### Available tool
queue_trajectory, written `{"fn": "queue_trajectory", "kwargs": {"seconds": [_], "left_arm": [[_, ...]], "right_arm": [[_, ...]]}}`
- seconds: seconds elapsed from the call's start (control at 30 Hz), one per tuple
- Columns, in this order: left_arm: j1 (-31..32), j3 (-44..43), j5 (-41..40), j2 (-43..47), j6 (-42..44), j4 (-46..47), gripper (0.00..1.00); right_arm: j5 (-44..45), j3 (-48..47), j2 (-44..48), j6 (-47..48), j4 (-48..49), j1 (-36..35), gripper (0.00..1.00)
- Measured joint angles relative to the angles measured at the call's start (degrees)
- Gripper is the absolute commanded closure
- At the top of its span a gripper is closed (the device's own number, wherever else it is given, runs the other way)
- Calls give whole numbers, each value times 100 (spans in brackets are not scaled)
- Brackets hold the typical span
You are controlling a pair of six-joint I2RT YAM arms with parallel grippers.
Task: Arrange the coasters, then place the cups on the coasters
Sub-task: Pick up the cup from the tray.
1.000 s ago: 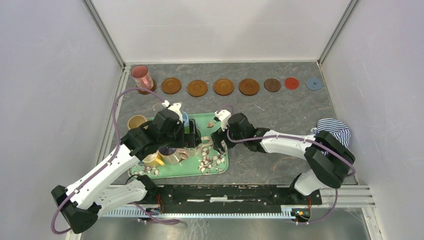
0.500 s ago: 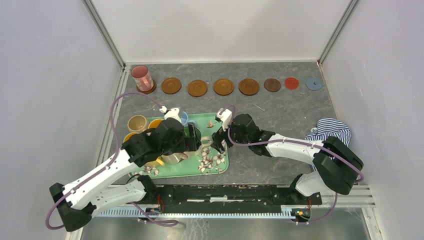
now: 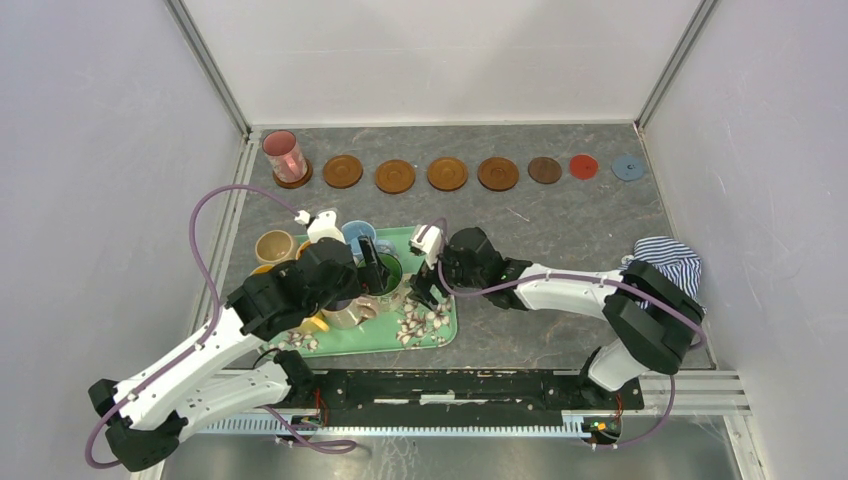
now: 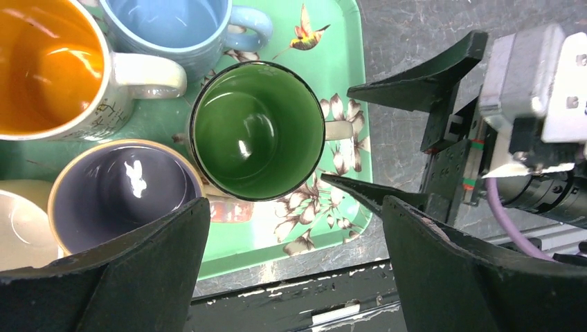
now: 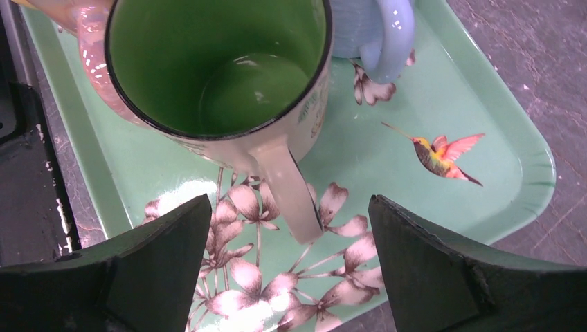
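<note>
green cup (image 5: 214,76) stands on the floral tray (image 5: 498,180), its handle between the spread jaws of the right gripper (image 5: 287,207), seemingly untouched. left gripper (image 4: 294,207) hangs wide open above it. coasters (image 3: 449,173) line the far edge of the bench (image 3: 580,215).

Green mug (image 5: 214,69) handle betw. wide claw (image 5: 289,207)

The top view looks down from high behind me and takes in the whole bench (image 3: 560,230). My left wrist camera looks straight down, close over the green-lined cup (image 4: 256,131), with my left fingers (image 4: 124,277) along the lower edge. My right wrist camera sits nearer still, facing that cup's handle side past my right fingers (image 5: 138,270). All three views share the cup and the tray (image 5: 387,180).
</note>
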State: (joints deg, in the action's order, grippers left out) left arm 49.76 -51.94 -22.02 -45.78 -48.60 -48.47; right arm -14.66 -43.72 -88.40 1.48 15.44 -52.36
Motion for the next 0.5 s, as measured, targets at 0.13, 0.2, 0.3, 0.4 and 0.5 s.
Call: {"fn": "queue_trajectory", "kwargs": {"seconds": [0.13,0.2,0.3,0.4,0.5], "left_arm": [[0,-96,-133,-4,0,-9,0],[0,-120,-184,-4,0,-7,0],[0,-133,-192,-9,0,-4,0],[0,-133,-190,-9,0,-4,0],[0,-133,-190,-9,0,7,0]], "right_arm": [[-28,-162,-125,83,-13,-87,12],[-35,-223,-173,105,-17,-136,13],[-35,-317,-282,138,-13,-212,16],[-33,-321,-332,144,-46,-262,19],[-26,-321,-354,149,-118,-273,23]]}}
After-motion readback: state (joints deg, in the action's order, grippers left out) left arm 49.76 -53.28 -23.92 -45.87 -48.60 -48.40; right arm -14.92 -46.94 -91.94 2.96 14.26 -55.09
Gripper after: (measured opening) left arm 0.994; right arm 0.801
